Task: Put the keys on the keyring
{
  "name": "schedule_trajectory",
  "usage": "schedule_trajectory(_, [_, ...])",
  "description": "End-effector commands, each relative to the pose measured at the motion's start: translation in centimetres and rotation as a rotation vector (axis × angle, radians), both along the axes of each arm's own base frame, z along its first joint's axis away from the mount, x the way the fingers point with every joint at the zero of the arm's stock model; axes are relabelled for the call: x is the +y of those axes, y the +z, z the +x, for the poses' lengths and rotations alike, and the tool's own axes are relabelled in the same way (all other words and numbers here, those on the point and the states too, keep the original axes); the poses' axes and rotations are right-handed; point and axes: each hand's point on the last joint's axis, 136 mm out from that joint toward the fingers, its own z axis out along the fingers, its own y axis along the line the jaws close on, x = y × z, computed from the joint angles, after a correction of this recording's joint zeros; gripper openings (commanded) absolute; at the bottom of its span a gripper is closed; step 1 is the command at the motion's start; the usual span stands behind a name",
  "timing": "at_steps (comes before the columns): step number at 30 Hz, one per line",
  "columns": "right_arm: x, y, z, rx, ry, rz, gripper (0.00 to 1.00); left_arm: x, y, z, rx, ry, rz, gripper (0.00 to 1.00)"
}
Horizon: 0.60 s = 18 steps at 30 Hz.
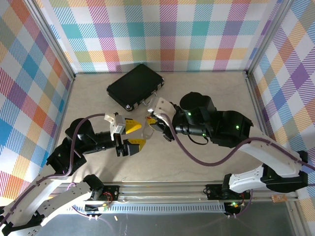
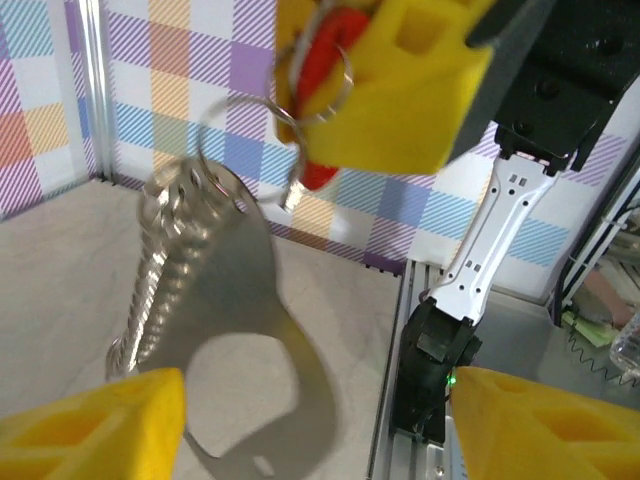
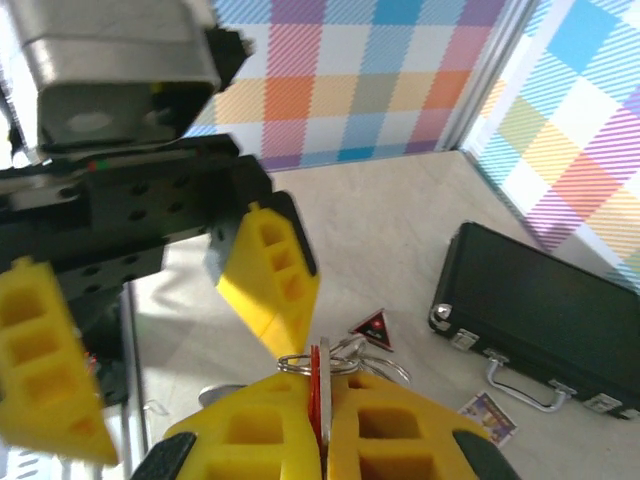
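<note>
Keyring, a thin silver-grey metal loop (image 2: 235,330) beaded down one side, hangs between the spread yellow fingers (image 2: 90,425) of the left pincer (image 1: 140,135), which stands open and grips nothing, I'd guess to let the loop dangle free. That arm is raised high, reaching across. Just above the loop, the right pincer (image 3: 322,385) is clamped on the tiny bright red oblong key (image 2: 325,60), small wire rings (image 2: 240,125) trailing under it; its wrist is level, facing the other.
</note>
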Motion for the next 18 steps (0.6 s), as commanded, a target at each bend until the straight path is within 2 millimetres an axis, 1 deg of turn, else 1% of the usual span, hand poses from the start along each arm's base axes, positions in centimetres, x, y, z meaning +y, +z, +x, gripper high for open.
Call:
schedule_trajectory(1, [-0.4, -0.4, 2.2, 0.014, -0.111, -0.024, 0.0, 0.7, 1.3, 0.1, -0.038, 0.041, -0.054, 0.86])
schedule_trajectory(2, [-0.6, -0.8, 2.8, 0.037, -0.135, -0.025, 0.0, 0.9, 1.1, 0.1, -0.035, 0.046, -0.051, 0.99])
schedule_trajectory(5, [-1.2, -2.2, 4.7, 0.124, -0.19, -0.013, 0.0, 1.1, 0.2, 0.1, -0.03, 0.056, -0.048, 1.0])
schedule_trajectory(8, [-1.6, -3.7, 5.8, 0.202, -0.22, 0.004, 0.0, 1.1, -0.7, 0.4, -0.01, 0.077, -0.04, 1.0])
schedule_trajectory(13, [-2.8, -6.1, 7.9, 0.289, -0.289, 0.002, 0.0, 1.5, -1.1, 0.9, 0.008, 0.116, -0.042, 1.0])
schedule_trajectory(15, [-3.5, -6.8, 8.8, 0.331, -0.317, 0.01, 0.0, 1.8, -1.5, 1.3, 0.012, 0.15, -0.032, 1.0])
schedule_trajectory(18, [-4.6, -7.7, 10.1, 0.372, -0.366, 0.013, 0.0, 2.6, -2.2, 2.4, 0.009, 0.231, -0.024, 1.0])
